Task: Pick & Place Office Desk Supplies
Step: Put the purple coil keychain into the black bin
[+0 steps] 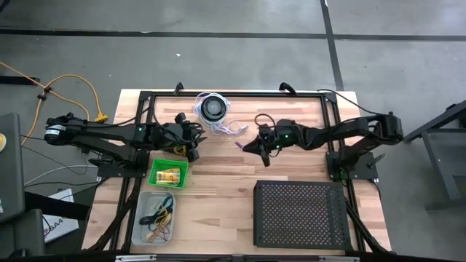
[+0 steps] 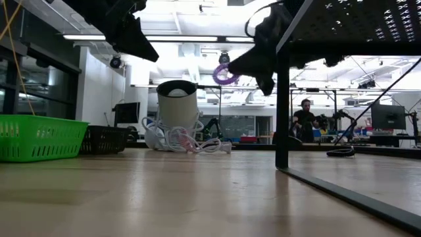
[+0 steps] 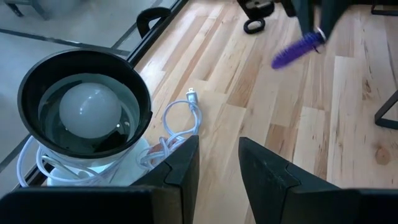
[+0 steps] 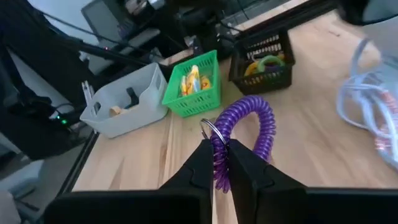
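The right hand (image 4: pixel 214 163) is clamped on a purple coiled wrist loop (image 4: pixel 245 127) with a small metal ring, holding it clear above the wooden tabletop (image 1: pixel 226 175), near the middle. The left hand (image 3: pixel 217 165) hangs with its fingers apart and nothing between them, beside the round lamp (image 3: pixel 84 118) with its white cord. The green basket (image 4: pixel 193 84) holds what look like yellow packets.

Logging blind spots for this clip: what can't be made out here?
- Clear bin contents: too small in high view; wall hides them in right wrist view.
- Black basket: left arm covers it in high view.
- Purple coil: blurred in left wrist view.
- Left gripper: nothing visible between its fingers.
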Available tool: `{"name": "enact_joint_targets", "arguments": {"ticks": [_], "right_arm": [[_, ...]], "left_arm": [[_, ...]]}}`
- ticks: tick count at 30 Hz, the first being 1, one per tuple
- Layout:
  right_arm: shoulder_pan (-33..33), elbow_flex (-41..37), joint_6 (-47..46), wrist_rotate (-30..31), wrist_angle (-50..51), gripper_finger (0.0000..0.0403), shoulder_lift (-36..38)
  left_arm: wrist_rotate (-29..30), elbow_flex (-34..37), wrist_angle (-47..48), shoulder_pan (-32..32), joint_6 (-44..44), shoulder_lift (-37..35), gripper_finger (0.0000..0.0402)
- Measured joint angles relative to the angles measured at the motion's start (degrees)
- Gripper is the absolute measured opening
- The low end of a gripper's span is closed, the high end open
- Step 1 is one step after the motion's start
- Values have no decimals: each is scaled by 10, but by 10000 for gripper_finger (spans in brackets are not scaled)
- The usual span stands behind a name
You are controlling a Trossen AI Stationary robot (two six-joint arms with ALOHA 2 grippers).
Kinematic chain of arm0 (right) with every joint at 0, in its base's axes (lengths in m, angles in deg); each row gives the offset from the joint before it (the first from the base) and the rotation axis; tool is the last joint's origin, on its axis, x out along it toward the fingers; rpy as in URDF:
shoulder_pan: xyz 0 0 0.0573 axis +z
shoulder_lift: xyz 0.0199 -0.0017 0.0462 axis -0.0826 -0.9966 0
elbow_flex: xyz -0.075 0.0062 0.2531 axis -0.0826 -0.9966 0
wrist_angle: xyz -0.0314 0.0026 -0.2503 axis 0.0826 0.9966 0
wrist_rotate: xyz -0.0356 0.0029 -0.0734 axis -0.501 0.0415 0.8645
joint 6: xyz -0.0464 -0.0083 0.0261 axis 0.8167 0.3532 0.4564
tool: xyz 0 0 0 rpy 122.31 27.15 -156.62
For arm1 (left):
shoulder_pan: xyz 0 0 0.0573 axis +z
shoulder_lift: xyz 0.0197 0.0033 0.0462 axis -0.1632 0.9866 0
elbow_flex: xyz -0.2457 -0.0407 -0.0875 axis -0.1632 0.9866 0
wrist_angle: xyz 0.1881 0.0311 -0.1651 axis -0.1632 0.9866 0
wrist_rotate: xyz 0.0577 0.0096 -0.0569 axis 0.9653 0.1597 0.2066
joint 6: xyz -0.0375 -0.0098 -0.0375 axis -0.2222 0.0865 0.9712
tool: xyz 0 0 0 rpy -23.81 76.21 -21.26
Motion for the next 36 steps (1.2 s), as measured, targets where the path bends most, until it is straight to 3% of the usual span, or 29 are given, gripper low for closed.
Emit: {"name": "enact_joint_targets", "arguments": {"ticks": [18, 26, 36], "right_arm": [[18, 241, 4, -7, 0, 20, -190], [17, 260, 0, 53, 1, 20, -204], [17, 260, -10, 66, -1, 20, -204]], "left_arm": [[0, 0, 1, 0, 0, 0, 106], [1, 0, 1, 0, 0, 0, 106], [0, 0, 0, 0, 0, 0, 106]]}}
